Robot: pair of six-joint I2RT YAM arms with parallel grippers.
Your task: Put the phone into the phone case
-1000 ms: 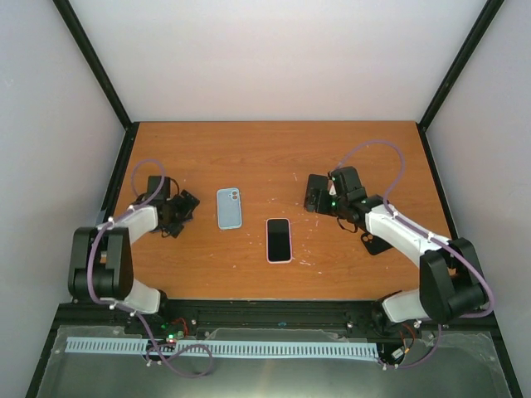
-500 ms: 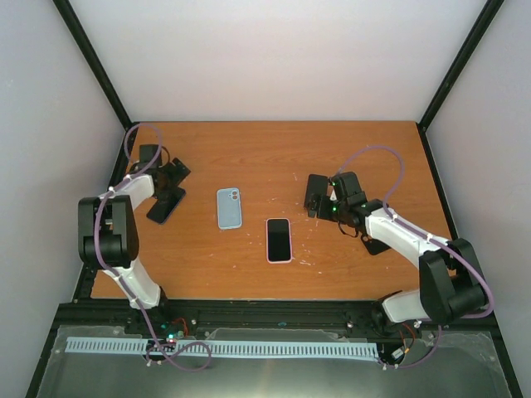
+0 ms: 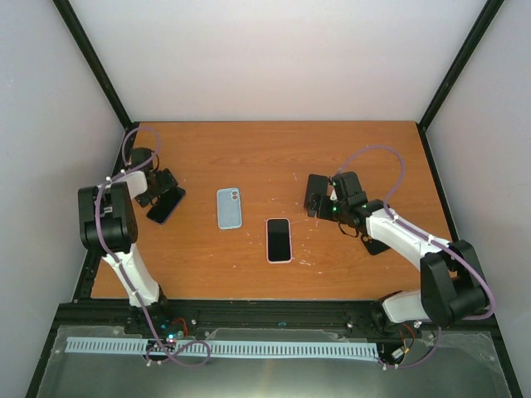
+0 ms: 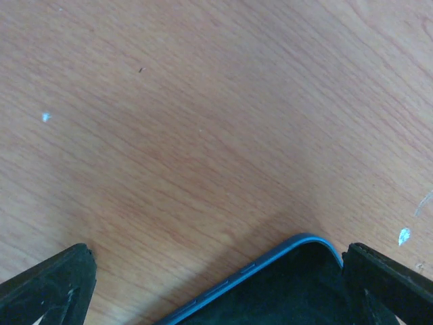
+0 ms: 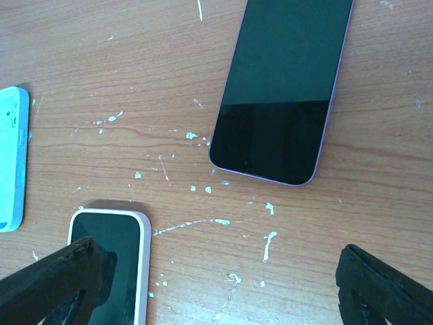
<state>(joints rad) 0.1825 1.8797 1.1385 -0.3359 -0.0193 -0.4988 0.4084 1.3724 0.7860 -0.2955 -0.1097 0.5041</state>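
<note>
The left pincer [image 4: 218, 271] hangs spread wide over the wooden table [image 3: 274, 157]. A dark blue-edged phone [image 4: 284, 284] lies flat at the bottom of its view, one corner just beside the right-hand finger. The right pincer [image 5: 220, 261] is spread too, with a white-rimmed phone [image 5: 108, 271] at lower left by one finger, a purple-rimmed phone [image 5: 281, 88] at upper centre, and the pale blue phone case [image 5: 10, 162] at the left edge.
</note>
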